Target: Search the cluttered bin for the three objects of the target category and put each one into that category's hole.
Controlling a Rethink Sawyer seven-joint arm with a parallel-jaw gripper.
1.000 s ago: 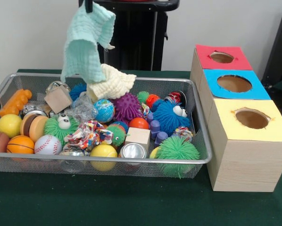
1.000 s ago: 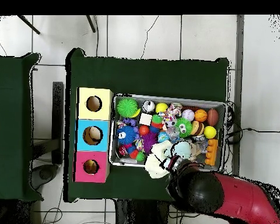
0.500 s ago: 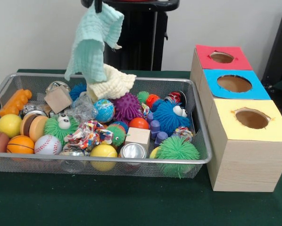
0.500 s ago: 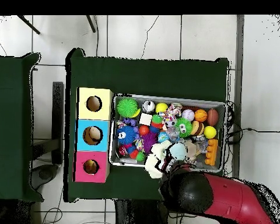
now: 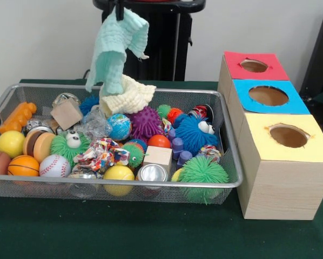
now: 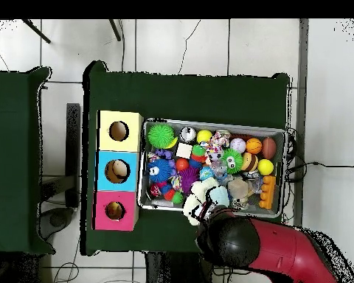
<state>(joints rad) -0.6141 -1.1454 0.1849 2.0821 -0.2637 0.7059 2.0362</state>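
A mint-green cloth (image 5: 115, 51) hangs in the air over the back of the wire bin (image 5: 123, 183), and my gripper (image 5: 118, 11) is shut on its top corner at the picture's upper edge. Its lower end brushes a cream cloth (image 5: 127, 95) draped on the bin's far rim. In the overhead view the arm's black head (image 6: 228, 237) hides the gripper; the mint cloth (image 6: 219, 195) and cream cloth (image 6: 196, 200) peek out beside it. To the right of the bin stand three boxes with holes: red (image 5: 254, 65), blue (image 5: 268, 95) and yellow (image 5: 288, 135).
The bin is packed with balls, spiky rubber toys, wooden blocks, a tin can (image 5: 152, 173) and a knotted rag (image 5: 99, 154). A black pedestal (image 5: 161, 40) stands behind the bin. The red arm (image 6: 290, 254) reaches over the table's edge beside the bin (image 6: 209, 122).
My gripper has carried the mint cloth sideways toward the boxes, rightward in the front view and leftward in the overhead view. The bin's contents have not shifted.
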